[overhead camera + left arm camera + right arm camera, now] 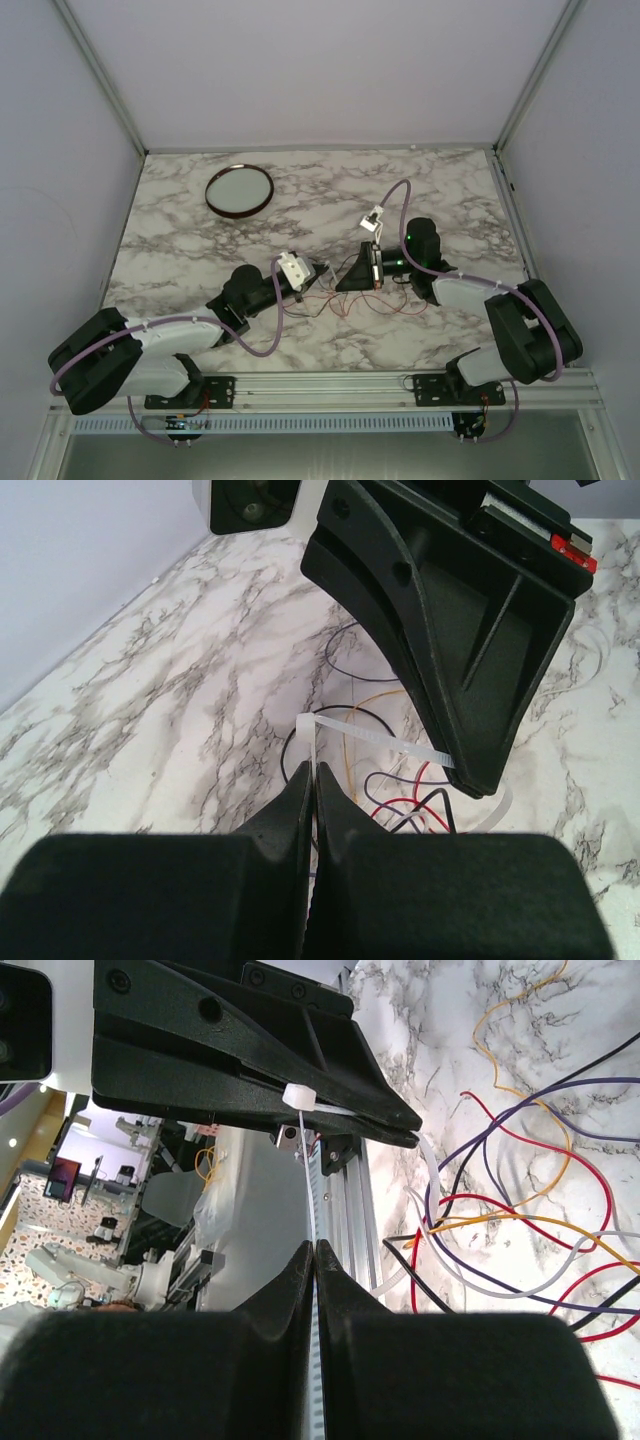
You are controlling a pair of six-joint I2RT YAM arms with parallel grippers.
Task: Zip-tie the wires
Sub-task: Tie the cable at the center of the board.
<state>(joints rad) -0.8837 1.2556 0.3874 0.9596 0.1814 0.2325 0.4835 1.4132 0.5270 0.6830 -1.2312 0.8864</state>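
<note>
The left gripper (312, 778) and right gripper (315, 1250) each clench the zip tie (380, 742) stretched between them. The wires (520, 1230) lie loose on the table (200, 260) beneath.

left claw (311, 775) and right claw (315, 1250) both pinched closed, pointing toward each other, tips near.

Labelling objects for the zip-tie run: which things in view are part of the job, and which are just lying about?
In the job:
- wires, loose tangle on the table
- zip tie, white
- left gripper and right gripper, both with jaws shut on the zip tie

Lying about:
- round dark-rimmed dish, at the far left of the marble table, apart from the wires
</note>
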